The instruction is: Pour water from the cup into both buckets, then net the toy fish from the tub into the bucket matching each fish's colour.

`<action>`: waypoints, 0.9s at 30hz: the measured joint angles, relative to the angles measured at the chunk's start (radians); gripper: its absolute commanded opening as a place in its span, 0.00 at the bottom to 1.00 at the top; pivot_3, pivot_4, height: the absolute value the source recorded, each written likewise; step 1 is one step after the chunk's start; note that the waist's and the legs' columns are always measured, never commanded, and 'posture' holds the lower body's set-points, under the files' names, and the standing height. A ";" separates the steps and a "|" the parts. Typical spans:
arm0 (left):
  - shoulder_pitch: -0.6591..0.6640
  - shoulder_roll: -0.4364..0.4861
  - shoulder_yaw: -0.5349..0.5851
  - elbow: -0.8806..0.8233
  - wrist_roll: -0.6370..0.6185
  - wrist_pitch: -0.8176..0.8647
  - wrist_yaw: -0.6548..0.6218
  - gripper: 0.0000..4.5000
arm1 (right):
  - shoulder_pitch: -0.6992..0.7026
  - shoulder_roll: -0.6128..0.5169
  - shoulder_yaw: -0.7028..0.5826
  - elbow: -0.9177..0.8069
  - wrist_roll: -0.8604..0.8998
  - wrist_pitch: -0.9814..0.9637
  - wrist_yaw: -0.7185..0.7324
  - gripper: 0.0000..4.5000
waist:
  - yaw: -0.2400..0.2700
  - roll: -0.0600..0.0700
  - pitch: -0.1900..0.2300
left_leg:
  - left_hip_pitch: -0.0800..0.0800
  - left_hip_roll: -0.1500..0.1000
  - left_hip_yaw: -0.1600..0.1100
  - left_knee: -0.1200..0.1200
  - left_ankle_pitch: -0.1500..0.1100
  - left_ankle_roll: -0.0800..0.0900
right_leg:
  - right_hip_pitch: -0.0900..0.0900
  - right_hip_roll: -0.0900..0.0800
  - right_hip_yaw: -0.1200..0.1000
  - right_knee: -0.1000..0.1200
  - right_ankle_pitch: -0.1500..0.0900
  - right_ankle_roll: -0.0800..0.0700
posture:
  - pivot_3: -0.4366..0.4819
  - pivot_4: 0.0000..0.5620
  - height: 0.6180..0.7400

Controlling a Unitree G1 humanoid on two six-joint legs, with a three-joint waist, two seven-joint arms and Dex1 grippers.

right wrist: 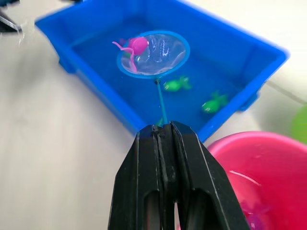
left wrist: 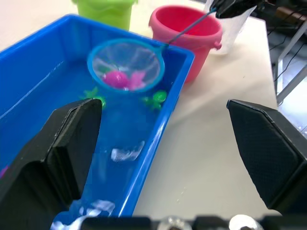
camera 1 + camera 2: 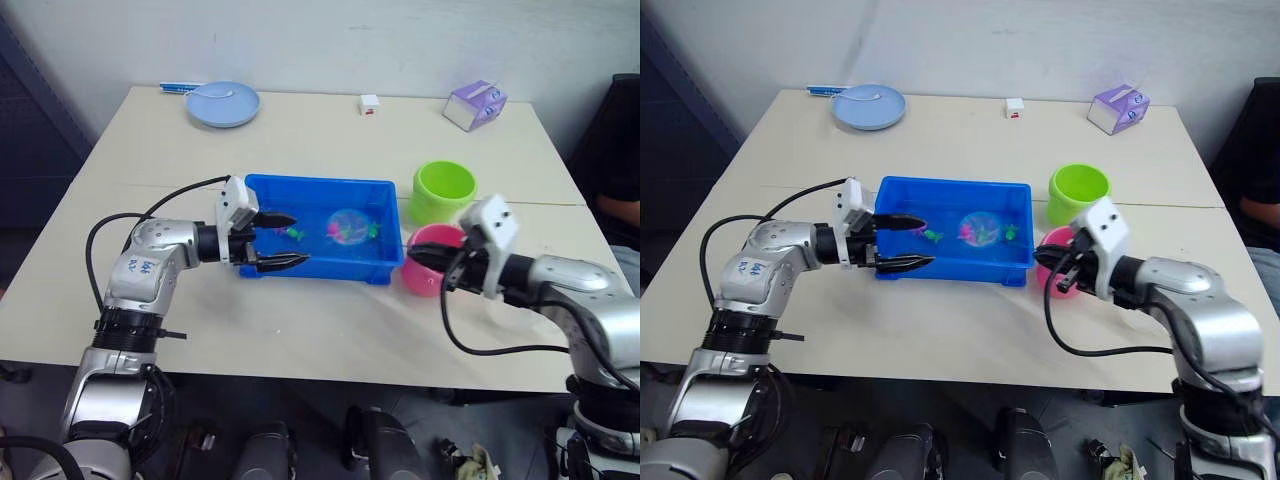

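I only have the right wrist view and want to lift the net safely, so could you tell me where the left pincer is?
Observer: The left pincer is open, straddling the blue tub's front wall near its left end.
Operator: Thank you. Where does the green bucket stand?
Observer: The green bucket stands just behind the pink bucket, by the tub's right end.
Operator: Is anything else on the table?
Observer: A pale blue plate, a small white block and a purple box sit along the far edge.
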 measured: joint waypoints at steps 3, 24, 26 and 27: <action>-0.038 -0.058 -0.023 0.034 -0.004 -0.004 -0.021 1.00 | 0.079 -0.020 -0.117 -0.107 0.051 0.057 -0.041 0.17 | 0.010 0.000 0.000 | 0.000 0.000 0.000 0.000 0.000 0.000 | 0.000 0.002 0.000 0.000 0.000 0.000 | 0.48 0.27 1.00; -0.261 -0.238 -0.095 0.425 0.053 -0.216 -0.173 1.00 | 0.862 -0.423 -0.423 -0.321 -0.653 -0.821 -0.066 0.17 | 0.011 0.000 0.000 | 0.003 -0.001 0.004 -0.003 0.000 0.000 | 0.000 0.005 0.004 -0.001 0.000 0.000 | 0.48 0.27 1.00; -0.261 -0.238 -0.094 0.430 0.056 -0.222 -0.175 1.00 | 0.881 -0.423 -0.423 -0.261 -0.748 -0.988 -0.066 0.17 | 0.011 -0.001 0.000 | 0.003 -0.001 0.004 -0.003 0.000 0.000 | 0.000 0.005 0.003 -0.001 0.000 0.000 | 0.48 0.27 1.00; -0.261 -0.238 -0.094 0.431 0.057 -0.223 -0.175 1.00 | 0.881 -0.423 -0.424 -0.242 -0.776 -1.029 -0.066 0.17 | 0.011 -0.001 0.000 | 0.002 -0.001 0.004 -0.003 0.000 0.000 | 0.000 0.005 0.003 -0.002 0.000 0.000 | 0.48 0.27 1.00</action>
